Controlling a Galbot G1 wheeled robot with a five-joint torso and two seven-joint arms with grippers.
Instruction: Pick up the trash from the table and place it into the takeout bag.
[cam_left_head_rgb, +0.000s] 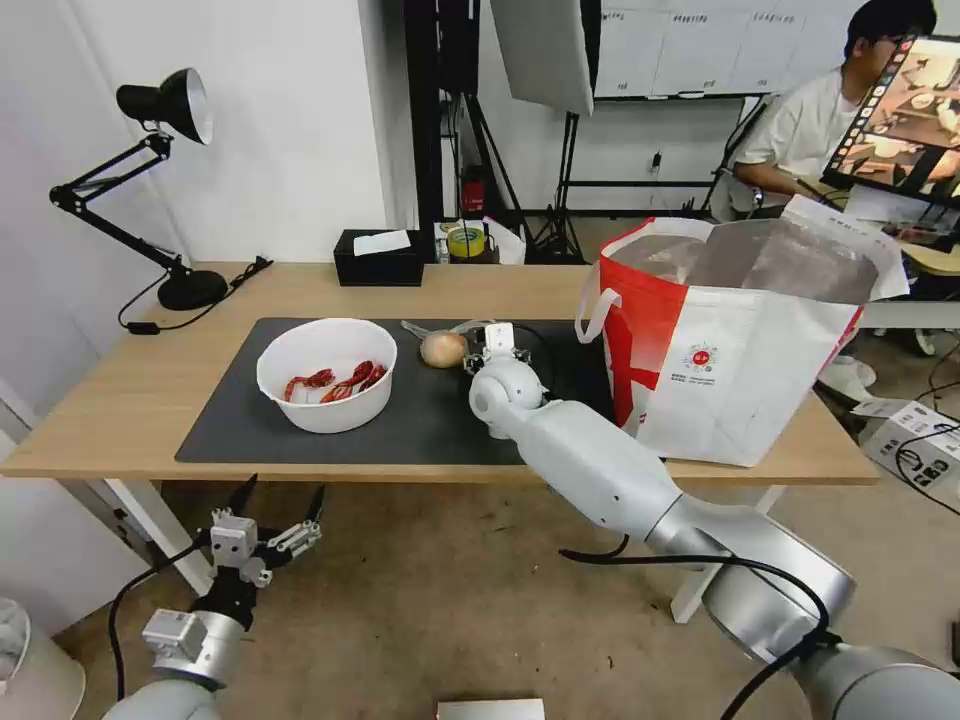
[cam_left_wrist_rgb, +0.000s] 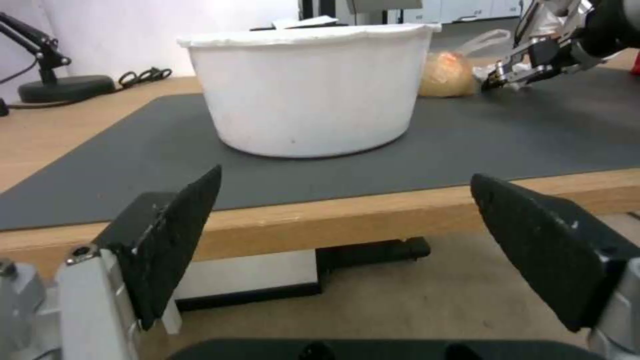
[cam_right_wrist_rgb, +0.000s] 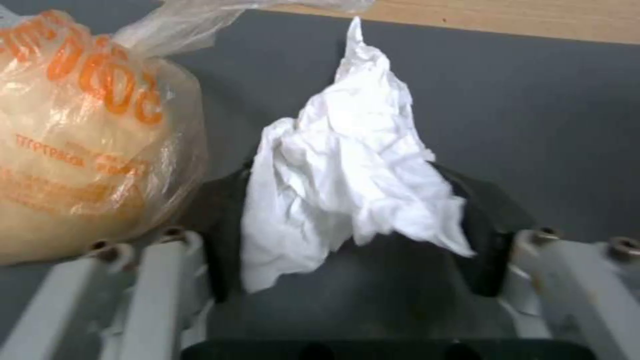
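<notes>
On the dark mat (cam_left_head_rgb: 420, 425) of the table (cam_left_head_rgb: 130, 400) my right gripper (cam_left_head_rgb: 493, 345) is closing on the crumpled white tissue (cam_right_wrist_rgb: 347, 150), one black finger (cam_right_wrist_rgb: 223, 235) on each side. Just beside it lies the tan ball in a clear plastic bag (cam_left_head_rgb: 443, 349) (cam_right_wrist_rgb: 80, 140). The white bowl with red shells (cam_left_head_rgb: 327, 385) (cam_left_wrist_rgb: 307, 90) stands left of the ball. The takeout bag (cam_left_head_rgb: 740, 370) stands open at the table's right end. My left gripper (cam_left_head_rgb: 282, 492) (cam_left_wrist_rgb: 347, 180) is held open in front of the table's front edge, facing the bowl.
A black desk lamp (cam_left_head_rgb: 185, 288) stands at the table's back left. A black tissue box (cam_left_head_rgb: 378, 258) sits at the back edge with a tape roll (cam_left_head_rgb: 465, 242) to its right. A small box (cam_left_head_rgb: 915, 440) lies on the floor at right.
</notes>
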